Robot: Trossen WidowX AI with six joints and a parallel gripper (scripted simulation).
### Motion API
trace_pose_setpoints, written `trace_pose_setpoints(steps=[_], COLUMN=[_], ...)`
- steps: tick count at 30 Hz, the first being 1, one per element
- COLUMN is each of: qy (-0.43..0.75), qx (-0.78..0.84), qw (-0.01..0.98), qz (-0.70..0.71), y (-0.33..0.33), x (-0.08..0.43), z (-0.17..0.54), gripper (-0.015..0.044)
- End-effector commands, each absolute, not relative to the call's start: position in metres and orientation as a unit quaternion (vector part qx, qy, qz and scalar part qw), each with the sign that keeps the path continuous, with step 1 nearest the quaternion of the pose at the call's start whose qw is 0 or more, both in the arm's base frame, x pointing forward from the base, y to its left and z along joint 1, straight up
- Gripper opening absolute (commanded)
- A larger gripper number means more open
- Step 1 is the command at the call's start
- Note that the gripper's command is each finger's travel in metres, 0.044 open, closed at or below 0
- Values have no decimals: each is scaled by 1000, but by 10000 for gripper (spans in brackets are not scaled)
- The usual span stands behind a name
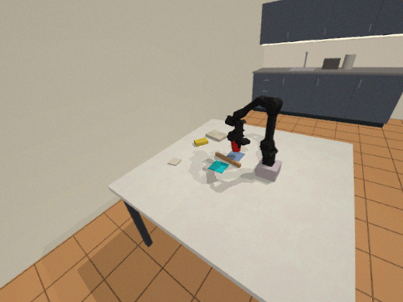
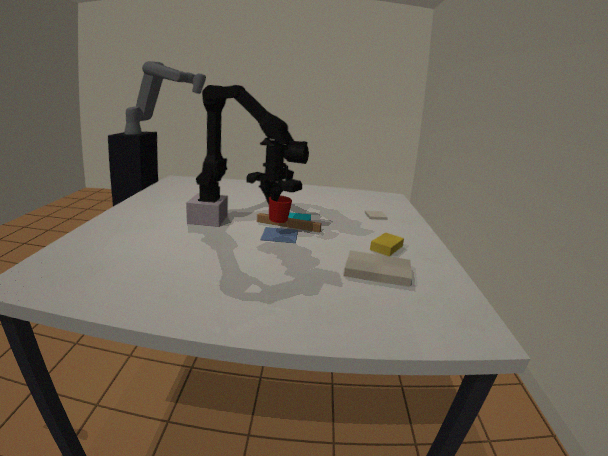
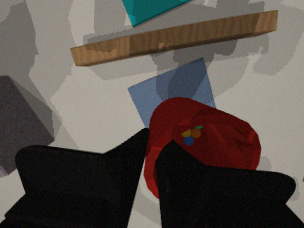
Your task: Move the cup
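Note:
The red cup point(image 1: 235, 147) point(image 2: 279, 211) point(image 3: 230, 137) hangs a little above the blue pad point(image 1: 239, 156) point(image 2: 279, 237) point(image 3: 142, 99), slightly tilted. Several small coloured marbles point(image 3: 191, 135) show inside it. My gripper point(image 1: 234, 140) point(image 2: 273, 199) point(image 3: 152, 133) is shut on the cup's wall, with one finger inside the cup and one outside. The teal pad point(image 1: 218, 167) point(image 2: 301, 216) point(image 3: 150, 11) lies on the other side of a wooden bar; nothing stands on it. The cup's underside is hidden in the wrist view.
The wooden bar point(image 1: 228, 159) point(image 2: 304, 225) point(image 3: 175, 40) lies between the pads. A yellow block point(image 1: 201, 141) point(image 2: 387, 243), a beige slab point(image 1: 217, 135) point(image 2: 378, 268) and a small beige tile point(image 1: 174, 162) point(image 2: 376, 215) lie farther off on the table point(image 1: 285, 212) point(image 2: 200, 320).

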State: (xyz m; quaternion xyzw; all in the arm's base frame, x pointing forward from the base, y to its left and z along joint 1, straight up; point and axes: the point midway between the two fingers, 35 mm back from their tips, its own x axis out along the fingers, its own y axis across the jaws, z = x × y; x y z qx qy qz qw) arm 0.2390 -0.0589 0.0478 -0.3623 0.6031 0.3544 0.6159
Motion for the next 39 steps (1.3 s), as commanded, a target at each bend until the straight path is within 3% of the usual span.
trace_pose_setpoints(steps=[1, 39], qy=[604, 603], qx=[-363, -362], qw=[616, 616], qz=[353, 354], y=[-59, -27], x=[239, 247], z=[52, 50], gripper=[0, 0])
